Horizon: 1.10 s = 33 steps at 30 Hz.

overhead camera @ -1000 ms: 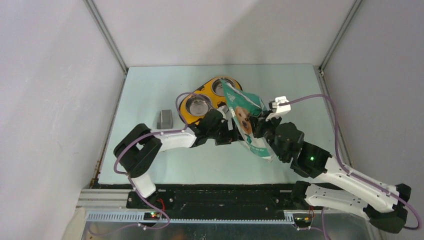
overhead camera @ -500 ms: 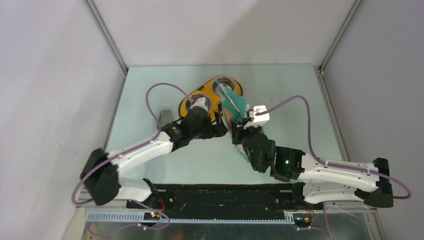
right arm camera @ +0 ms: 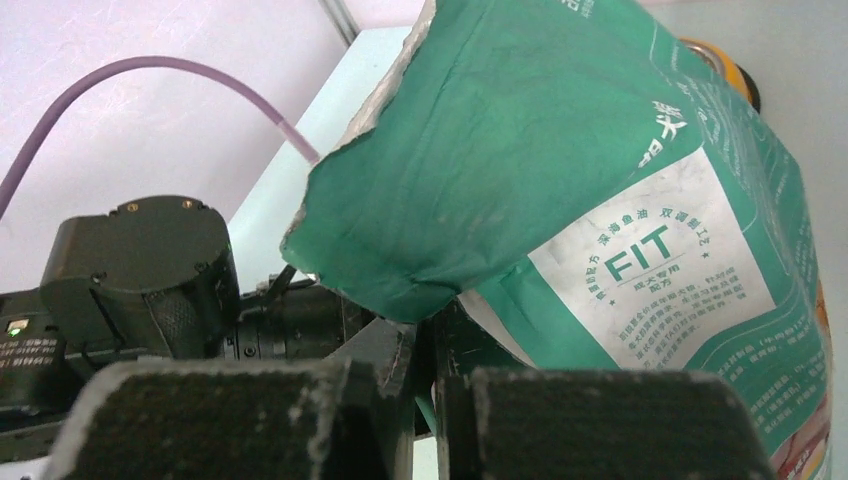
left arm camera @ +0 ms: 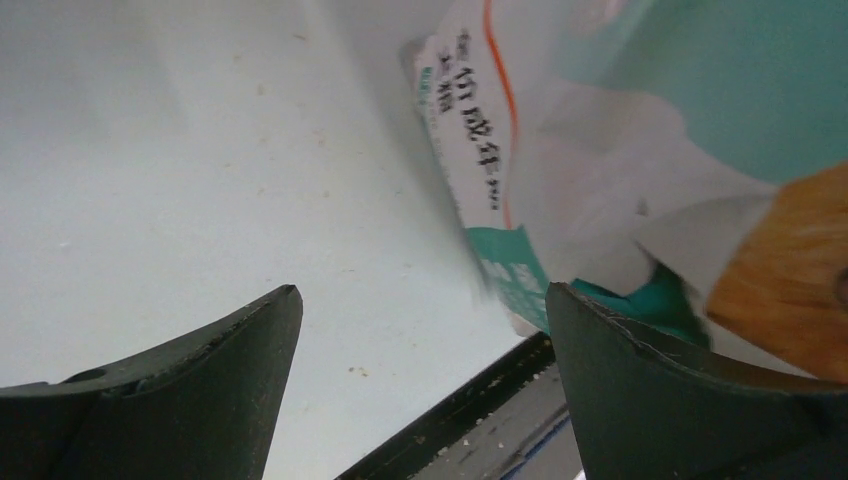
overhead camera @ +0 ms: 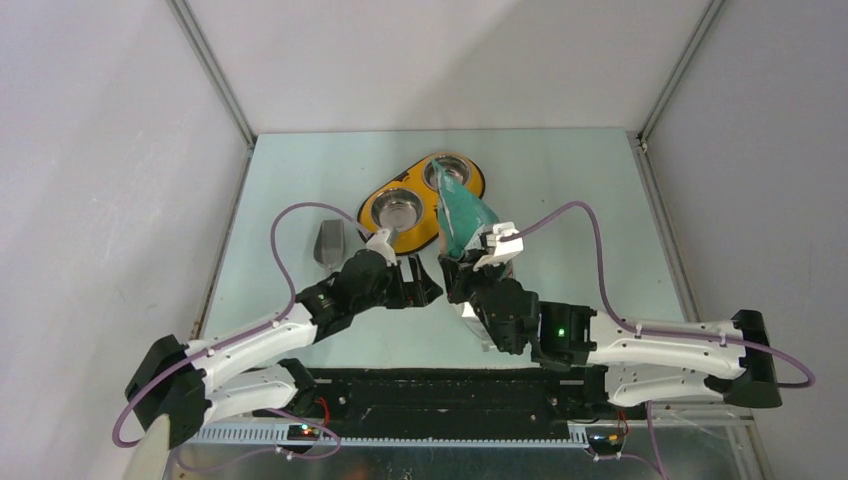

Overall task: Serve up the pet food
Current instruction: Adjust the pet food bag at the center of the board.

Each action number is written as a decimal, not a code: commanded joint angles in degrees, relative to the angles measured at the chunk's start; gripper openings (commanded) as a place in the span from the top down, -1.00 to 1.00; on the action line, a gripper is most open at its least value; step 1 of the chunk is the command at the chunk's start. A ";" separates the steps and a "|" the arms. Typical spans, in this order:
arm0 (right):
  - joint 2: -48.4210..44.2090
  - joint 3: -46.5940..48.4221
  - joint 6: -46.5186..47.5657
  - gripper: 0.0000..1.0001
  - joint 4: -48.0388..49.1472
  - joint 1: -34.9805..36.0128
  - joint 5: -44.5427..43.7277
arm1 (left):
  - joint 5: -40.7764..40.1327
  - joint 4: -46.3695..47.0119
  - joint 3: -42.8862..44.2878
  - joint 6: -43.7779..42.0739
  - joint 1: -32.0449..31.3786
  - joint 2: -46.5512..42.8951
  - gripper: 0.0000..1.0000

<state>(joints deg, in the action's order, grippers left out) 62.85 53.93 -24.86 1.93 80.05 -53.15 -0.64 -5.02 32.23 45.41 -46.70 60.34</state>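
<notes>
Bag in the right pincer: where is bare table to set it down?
Widest: bare table right of the bag and feeder, up to the right wall. Also the back-left corner behind the scoop. Crowded: centre front, where the open left pincer and the right pincer meet.

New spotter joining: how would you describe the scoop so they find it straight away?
On the pale green table, find the orange two-bowl feeder at the far middle. Left of it, apart from it, lies the scoop: small, grey, and loose on the table, unlike the steel bowls sunk in the feeder.
</notes>
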 commanded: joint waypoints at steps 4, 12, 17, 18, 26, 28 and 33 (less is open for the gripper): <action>-5.65 -0.41 -1.55 0.79 2.17 0.57 3.66 | 8.47 15.29 0.00 -1.49 -0.54 1.69 -0.97; -8.31 -0.41 7.67 0.18 -0.29 0.75 6.41 | 9.53 16.69 0.67 -1.23 -0.66 4.27 -0.97; -9.58 -0.41 9.33 -0.10 -1.63 0.88 12.12 | 9.42 16.73 0.64 -1.13 -0.74 4.46 -0.97; -9.72 -0.41 9.90 -0.24 -1.66 0.85 12.50 | 9.36 16.72 0.64 -1.11 -0.76 4.45 -0.97; -12.72 4.68 11.83 -0.98 -14.22 1.44 18.11 | 8.81 16.37 0.43 -1.24 -0.71 4.14 -0.97; -13.84 5.84 12.13 -0.99 -17.95 1.38 21.13 | 8.64 16.36 0.39 -1.28 -0.76 3.94 -0.97; -14.52 9.93 11.50 -0.99 -28.80 1.44 25.70 | 8.91 16.31 0.86 -1.57 -0.74 4.04 -0.97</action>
<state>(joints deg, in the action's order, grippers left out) 49.63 57.91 -14.28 -19.46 81.54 -31.51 7.92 8.88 31.73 44.93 -47.13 64.82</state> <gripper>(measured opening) 0.993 0.987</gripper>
